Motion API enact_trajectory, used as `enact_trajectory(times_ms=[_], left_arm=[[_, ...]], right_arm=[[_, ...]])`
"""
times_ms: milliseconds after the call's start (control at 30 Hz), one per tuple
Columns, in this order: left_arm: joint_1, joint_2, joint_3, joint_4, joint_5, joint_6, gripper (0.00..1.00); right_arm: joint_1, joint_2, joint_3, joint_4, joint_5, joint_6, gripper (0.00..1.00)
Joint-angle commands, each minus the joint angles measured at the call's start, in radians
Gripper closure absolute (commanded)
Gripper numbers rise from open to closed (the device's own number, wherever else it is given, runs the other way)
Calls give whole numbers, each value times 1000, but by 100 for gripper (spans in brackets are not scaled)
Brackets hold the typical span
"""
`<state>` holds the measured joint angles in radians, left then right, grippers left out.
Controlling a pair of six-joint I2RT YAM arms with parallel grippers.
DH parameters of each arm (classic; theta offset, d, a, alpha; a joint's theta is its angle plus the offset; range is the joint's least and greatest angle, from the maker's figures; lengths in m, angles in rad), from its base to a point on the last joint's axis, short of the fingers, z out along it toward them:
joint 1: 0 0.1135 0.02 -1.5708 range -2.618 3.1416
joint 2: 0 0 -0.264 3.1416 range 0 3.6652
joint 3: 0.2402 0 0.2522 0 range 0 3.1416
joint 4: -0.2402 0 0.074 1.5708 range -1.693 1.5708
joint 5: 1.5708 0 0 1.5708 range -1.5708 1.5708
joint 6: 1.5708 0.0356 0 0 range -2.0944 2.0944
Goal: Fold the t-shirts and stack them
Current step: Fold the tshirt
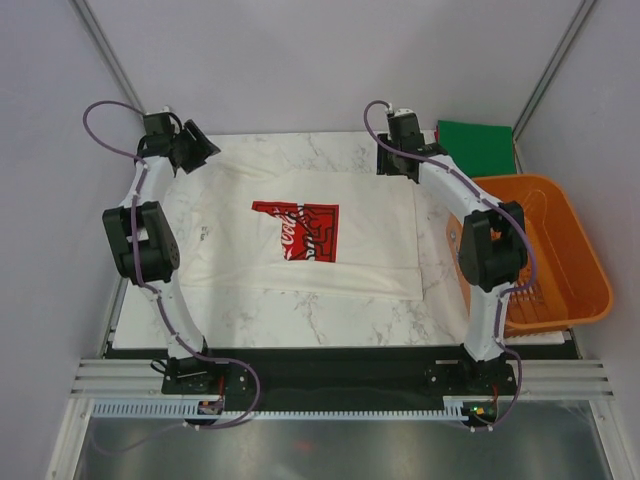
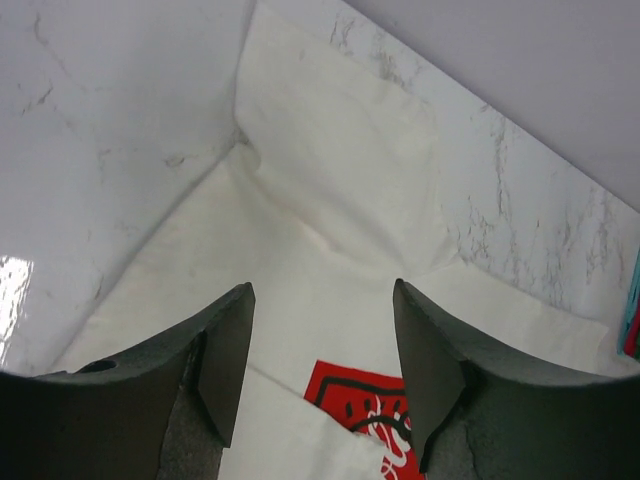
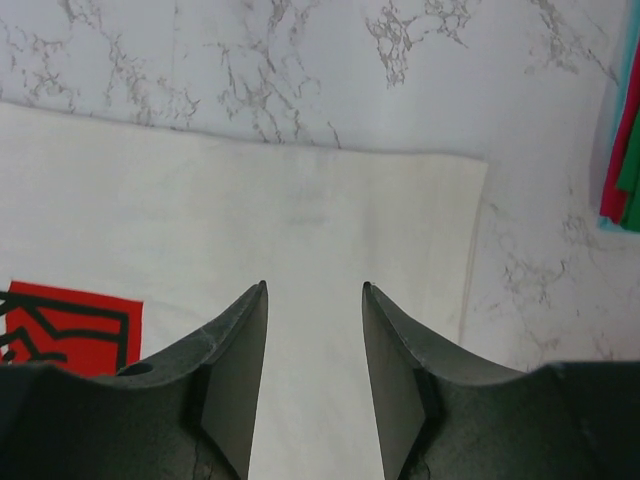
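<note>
white t-shirt (image 1: 370,245) | laid flat, partly folded | left gripper (image 2: 322,300), right gripper (image 3: 314,290) held wide, empty | risk judged: corners pinched unevenly, fold dragged askew

Bright, even, diffuse light from above; shadows faint. Glare patch on desk (image 2: 14,292) at left edge of left wrist view. Wrist views: fingers (image 2: 225,350) dark, slightly soft. Top view sharp.

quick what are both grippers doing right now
Left gripper: open, holding nothing, above the white t-shirt.
Right gripper: open, holding nothing.
</note>
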<state>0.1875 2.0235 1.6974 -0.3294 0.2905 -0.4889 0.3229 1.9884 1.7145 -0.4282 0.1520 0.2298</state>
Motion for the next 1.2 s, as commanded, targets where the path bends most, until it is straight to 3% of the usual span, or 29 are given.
enact_trajectory(times_ms=[0,233,500,867,1000,1167], left_arm=[[-2,116,161,50,39,53,34],[-3,326,372,50,81,50,31],[-52,457,508,50,167,76,32],[-82,531,551,50,127,87,42],[-83,518,544,49,118,99,62],[-82,494,548,50,104,108,88]], right_arm=[[-36,116,129,-38,1,-35,50],[-74,295,312,-64,81,-20,51],[-137,421,378,-75,129,31,53],[-168,497,430,-69,90,32,53],[-168,517,439,-67,83,46,55],[-168,520,450,-52,73,39,80]])
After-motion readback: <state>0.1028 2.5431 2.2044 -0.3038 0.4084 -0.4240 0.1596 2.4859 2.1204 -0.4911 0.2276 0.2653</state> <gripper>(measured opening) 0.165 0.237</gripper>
